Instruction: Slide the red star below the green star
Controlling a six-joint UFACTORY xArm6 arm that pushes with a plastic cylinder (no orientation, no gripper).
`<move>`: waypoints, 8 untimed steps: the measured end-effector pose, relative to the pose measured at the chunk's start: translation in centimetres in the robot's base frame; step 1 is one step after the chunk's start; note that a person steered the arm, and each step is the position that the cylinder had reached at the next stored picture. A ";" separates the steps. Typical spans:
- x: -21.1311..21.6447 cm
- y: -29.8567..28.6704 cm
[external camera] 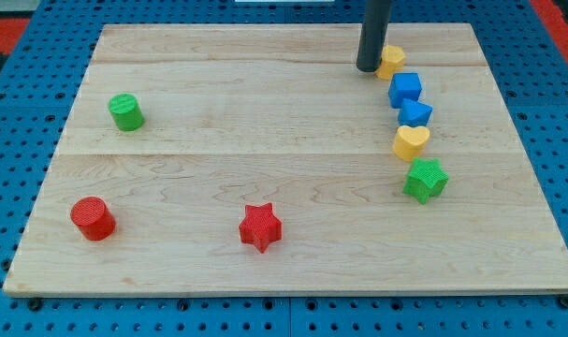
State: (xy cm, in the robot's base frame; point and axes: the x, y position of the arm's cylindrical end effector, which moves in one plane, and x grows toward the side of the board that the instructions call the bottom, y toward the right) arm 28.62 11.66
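The red star [260,227] lies near the view's bottom, at the board's middle. The green star [426,180] lies at the view's right, at the lower end of a column of blocks. My tip [368,68] is near the view's top right, touching or just left of a yellow block [390,61]. It is far from the red star, up and to the right of it, and well above the green star.
Above the green star, going up: a yellow heart [412,141], a blue block [415,113], a blue cube [405,89], then the yellow block. A green cylinder [126,112] stands at the left, a red cylinder [93,218] at the lower left. The wooden board [218,140] rests on a blue pegboard.
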 end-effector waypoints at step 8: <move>15.3 -19.5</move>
State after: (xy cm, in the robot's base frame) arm 43.95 -7.84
